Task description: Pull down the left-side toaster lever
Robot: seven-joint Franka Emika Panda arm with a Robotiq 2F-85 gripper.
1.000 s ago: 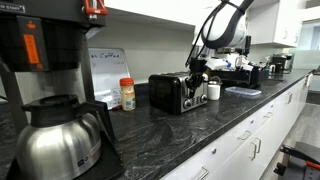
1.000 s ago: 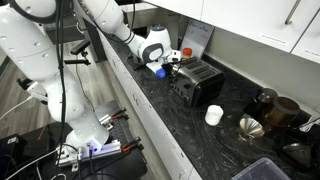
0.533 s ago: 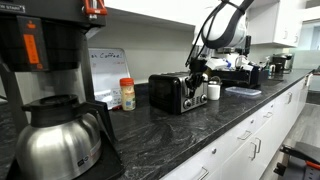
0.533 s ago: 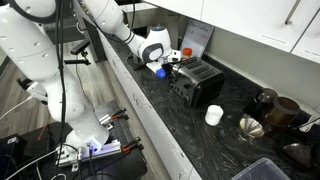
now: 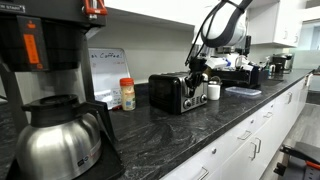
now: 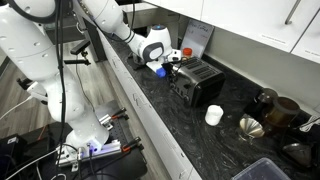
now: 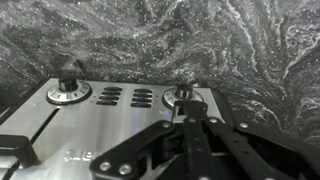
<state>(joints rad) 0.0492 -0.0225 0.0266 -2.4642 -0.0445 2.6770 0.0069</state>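
The toaster (image 5: pixel 172 92) is a boxy chrome unit with black top and end panels, standing on the dark marbled counter; it also shows in an exterior view (image 6: pixel 198 82). My gripper (image 5: pixel 197 74) sits at the toaster's end panel, in both exterior views (image 6: pixel 170 66). In the wrist view the chrome control panel (image 7: pixel 110 120) shows two dials, one (image 7: pixel 68 88) and the other (image 7: pixel 182 96), with button rows between them. My gripper fingers (image 7: pixel 190 125) are closed together and press just below the second dial, over the lever slot. The lever itself is hidden behind the fingers.
A black coffee maker with a steel carafe (image 5: pixel 55 135) stands close in front. A white mug (image 5: pixel 213 91) sits beside the toaster (image 6: pixel 213 115). A spice jar (image 5: pixel 127 94) and a notice board (image 5: pixel 105 70) stand behind. A blue piece is fixed to my own hand.
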